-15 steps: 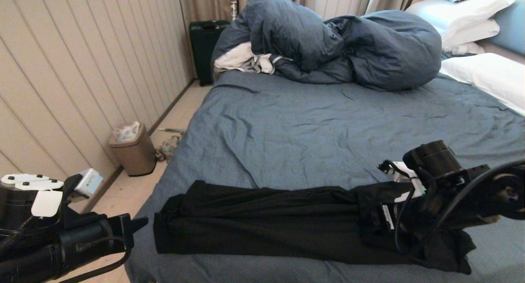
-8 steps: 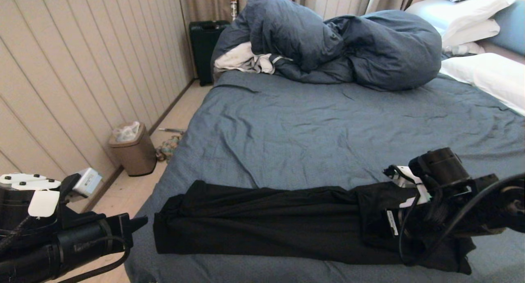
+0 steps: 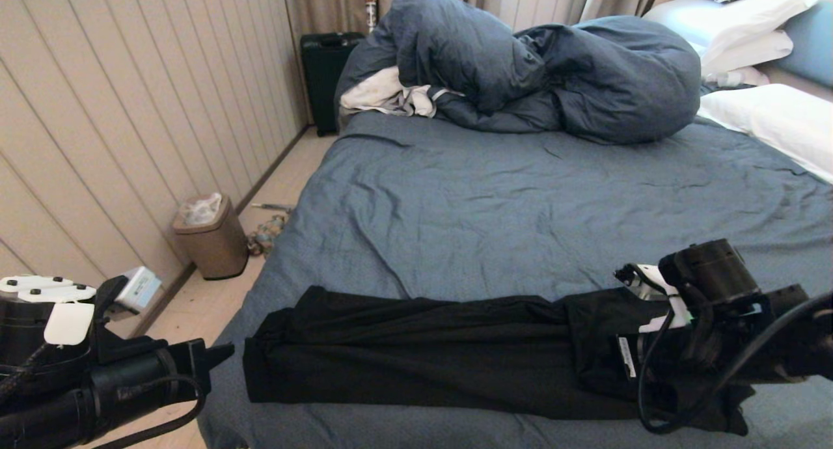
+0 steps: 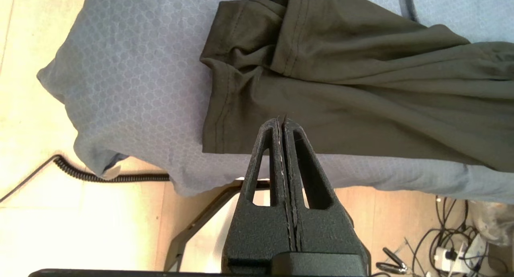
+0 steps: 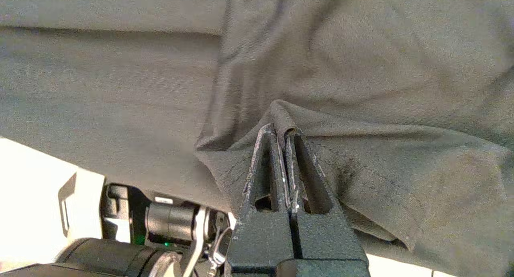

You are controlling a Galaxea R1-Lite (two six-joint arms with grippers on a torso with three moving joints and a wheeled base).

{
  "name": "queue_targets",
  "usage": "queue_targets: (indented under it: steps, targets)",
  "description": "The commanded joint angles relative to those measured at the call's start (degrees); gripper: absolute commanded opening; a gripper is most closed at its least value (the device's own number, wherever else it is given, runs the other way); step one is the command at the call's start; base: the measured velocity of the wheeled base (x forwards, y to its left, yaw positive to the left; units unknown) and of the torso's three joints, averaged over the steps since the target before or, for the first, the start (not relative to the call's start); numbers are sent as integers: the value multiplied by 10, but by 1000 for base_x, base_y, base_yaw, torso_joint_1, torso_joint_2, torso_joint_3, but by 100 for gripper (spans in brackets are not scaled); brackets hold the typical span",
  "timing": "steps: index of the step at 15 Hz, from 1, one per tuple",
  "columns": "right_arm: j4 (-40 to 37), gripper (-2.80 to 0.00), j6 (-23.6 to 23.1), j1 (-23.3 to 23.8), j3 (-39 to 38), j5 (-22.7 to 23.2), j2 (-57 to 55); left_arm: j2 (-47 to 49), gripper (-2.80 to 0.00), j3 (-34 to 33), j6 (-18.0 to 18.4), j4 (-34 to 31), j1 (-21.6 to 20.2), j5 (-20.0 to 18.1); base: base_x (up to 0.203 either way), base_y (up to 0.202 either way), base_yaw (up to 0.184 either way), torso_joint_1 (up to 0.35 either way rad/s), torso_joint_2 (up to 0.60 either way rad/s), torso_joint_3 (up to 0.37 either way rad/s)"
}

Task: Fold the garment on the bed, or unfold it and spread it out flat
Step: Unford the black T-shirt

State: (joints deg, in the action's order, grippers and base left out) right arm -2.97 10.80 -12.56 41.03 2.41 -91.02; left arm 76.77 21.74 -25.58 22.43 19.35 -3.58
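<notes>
So the shirt (image 3: 416, 351) is lying along the near edge of the bed (image 3: 520, 202), already bunched into a long narrow strip running left to right, print not visible. Right gripper (image 5: 284, 133) is down at the right end of the strip, fingers pinched on a small ridge of the black fabric; the wrist cam shows a fold of cloth poking up between the tips. Makes sense imo: grabbing that end gives it a handle to lift and carry over toward the other end for the next fold, or to pull the thing open again, can't say which from here.

Left gripper (image 4: 284, 122) is pressed together w/ nothing in it, hovering off the bed's near left corner, just short of the shirt's left end w/ the hemmed edge. Looks parked, prob waiting so it's out of the way, but close enough to pin or grab that end.

Duvet (image 3: 520, 71) is heaped at the far side and the pillows (image 3: 768, 117) are off at the right, so the middle of the sheet is open for laying the shirt out.

Risk: thin fabric, tiny pinch, could slip or only lift one layer.
</notes>
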Motion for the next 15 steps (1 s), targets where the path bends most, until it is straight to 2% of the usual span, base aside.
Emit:
queue_targets:
  steps: [1, 4, 8, 12, 15]
  targets:
    - [0, -280, 2, 0, 4, 0, 31, 0, -280, 0, -2, 2, 0, 0, 0, 0, 0, 0, 0, 0]
    - [2, -280, 15, 0, 66, -35, 70, -16, -280, 0, -3, 2, 0, -5, 0, 0, 0, 0, 0, 0]
    - [0, -280, 20, 9, 182, -68, 63, -29, -280, 0, -15, 2, 0, -7, 0, 0, 0, 0, 0, 0]
    - [4, -280, 13, 40, 260, -130, 10, -37, -280, 3, -37, 2, 3, -7, 0, 0, 0, 0, 0, 0]
    - [5, -280, 5, 45, 307, -140, -47, -37, -280, 2, -41, 2, 3, -8, 0, 0, 0, 0, 0, 0]
